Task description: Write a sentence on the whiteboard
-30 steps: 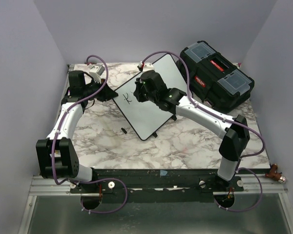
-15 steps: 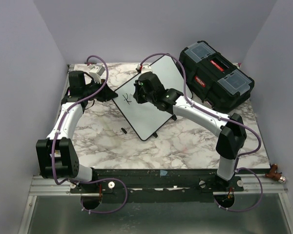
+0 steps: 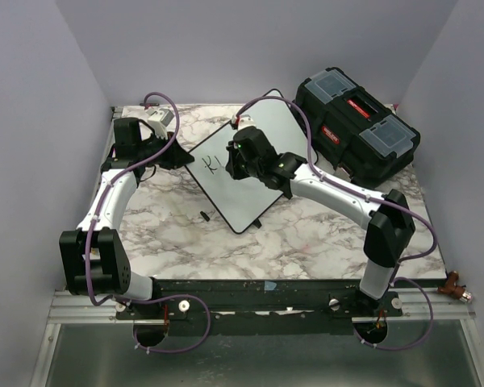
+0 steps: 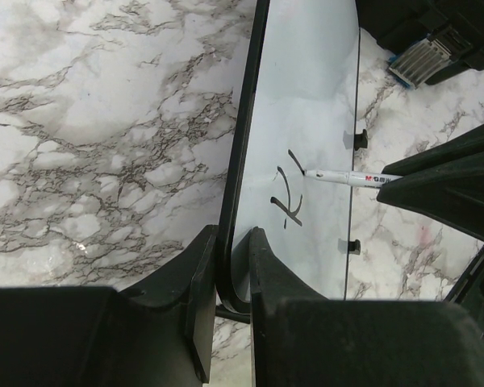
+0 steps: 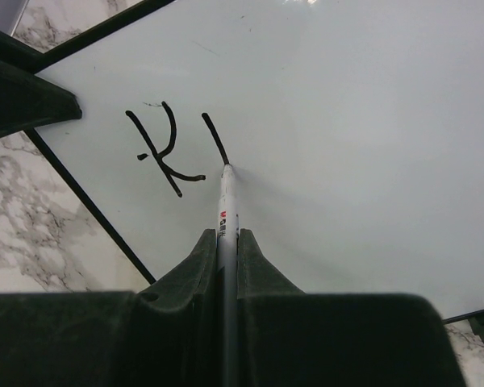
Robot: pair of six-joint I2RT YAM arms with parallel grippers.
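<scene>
Marker (image 5: 226, 205) tip touches the whiteboard (image 5: 347, 121) just right of a black "K" (image 5: 163, 149). Right fingers (image 5: 254, 262) pinch the marker; left fingers (image 4: 198, 278) clamp the whiteboard's frame.

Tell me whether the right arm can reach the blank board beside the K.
Likely yes: the right gripper holds the marker tip on the whiteboard beside the K, with bare surface alongside; the left gripper clamps only the edge.
</scene>
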